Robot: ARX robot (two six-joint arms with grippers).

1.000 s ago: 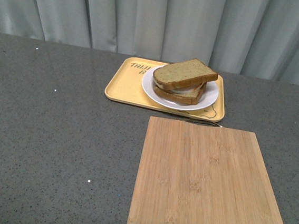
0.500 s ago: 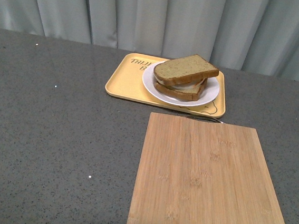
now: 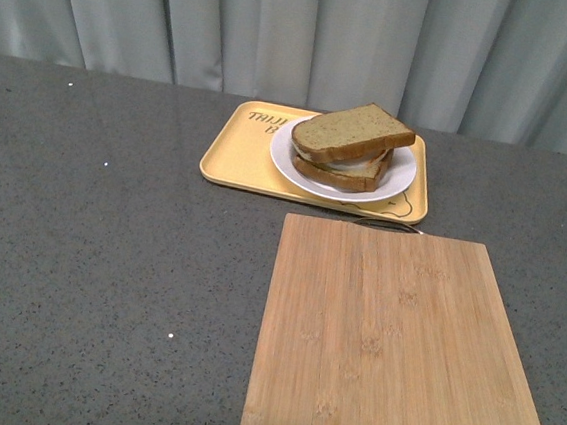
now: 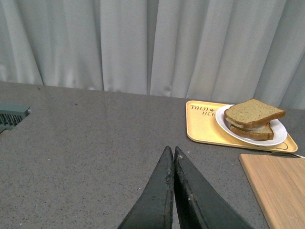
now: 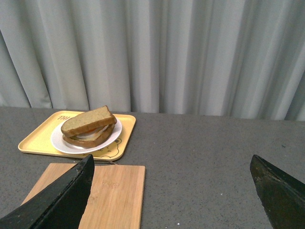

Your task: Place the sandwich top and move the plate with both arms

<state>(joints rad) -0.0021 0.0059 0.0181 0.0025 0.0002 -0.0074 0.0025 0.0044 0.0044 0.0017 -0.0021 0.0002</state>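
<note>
The sandwich top (image 3: 353, 131), a plain tan-brown slice, lies tilted on a lower slice with white filling showing between them, all on the round white plate (image 3: 286, 165). The same sandwich top (image 4: 253, 112) and plate (image 4: 281, 137) show in the left wrist view, and again as sandwich top (image 5: 88, 120) and plate (image 5: 56, 141) in the right wrist view. My left gripper (image 4: 170, 150) is shut with nothing in it, well short of the plate over bare grey table. My right gripper (image 5: 171, 157) stands wide open and empty, back from the plate. Neither arm appears in the front view.
The plate rests on a yellow tray (image 3: 237, 153) at the back of the grey table (image 3: 89, 254). A bamboo cutting board (image 3: 391, 343) lies just in front of the tray. Grey curtains (image 3: 301, 33) close off the far edge. A grey vent (image 4: 10, 116) lies far off to one side.
The front view has shifted slightly, so tray and sandwich sit a little higher in the picture than a second ago. The sandwich, plate and board keep their places relative to each other.
</note>
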